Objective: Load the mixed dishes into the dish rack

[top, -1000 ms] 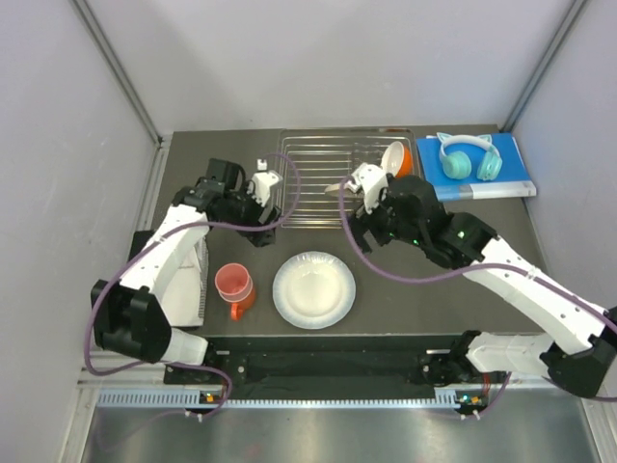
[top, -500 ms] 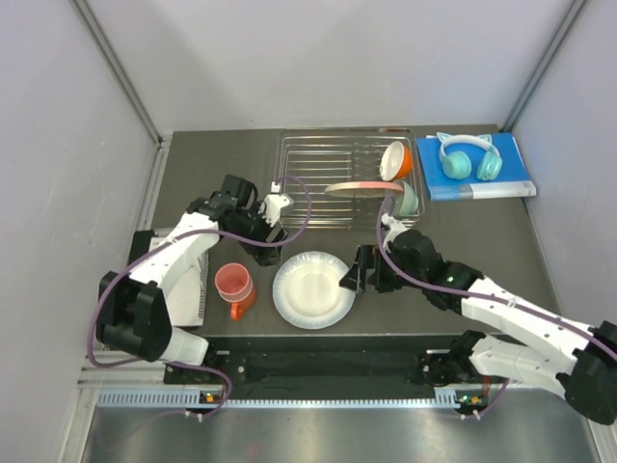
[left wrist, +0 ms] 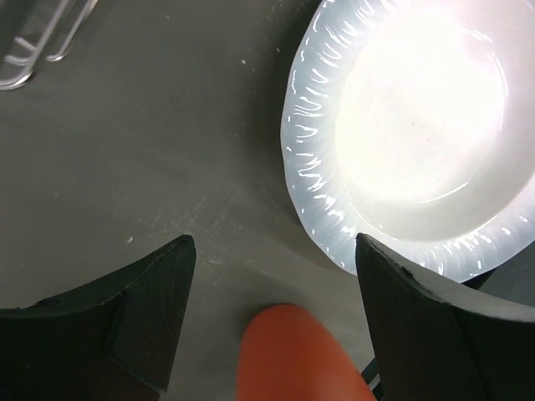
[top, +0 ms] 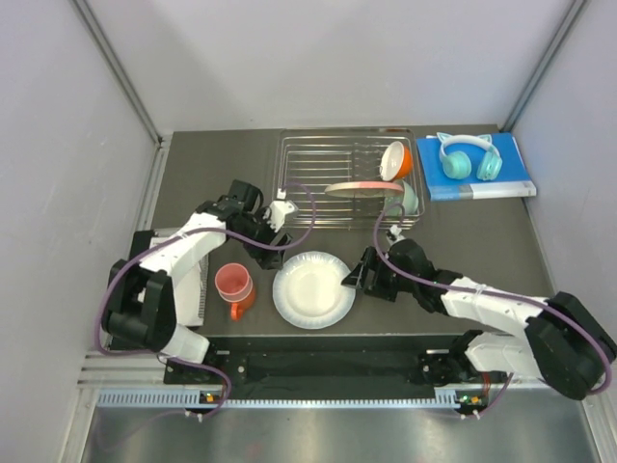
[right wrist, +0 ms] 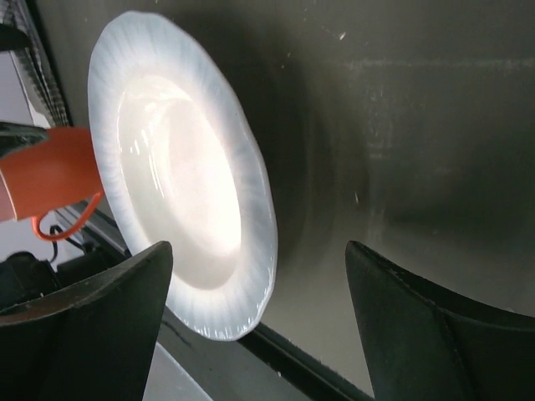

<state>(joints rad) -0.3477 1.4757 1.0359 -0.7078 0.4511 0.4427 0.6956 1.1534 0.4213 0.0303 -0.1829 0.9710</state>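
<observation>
Just right of the round white ribbed plate (top: pixel 313 288), the right gripper (top: pixel 354 277) is hanging wide open and empty.
The plate is lying flat, with the silver wire dish rack (top: pixel 318 154) behind it. The left gripper (top: pixel 278 214), also gaping and empty, is sitting farther off, behind the plate's left edge. Only the right wrist view is showing the rim lining up between the jaws.

Even light from above. Strong glare washes out the plate (left wrist: pixel 418 109) in both wrist views; the near mug (left wrist: pixel 284 359) is blurred.
</observation>
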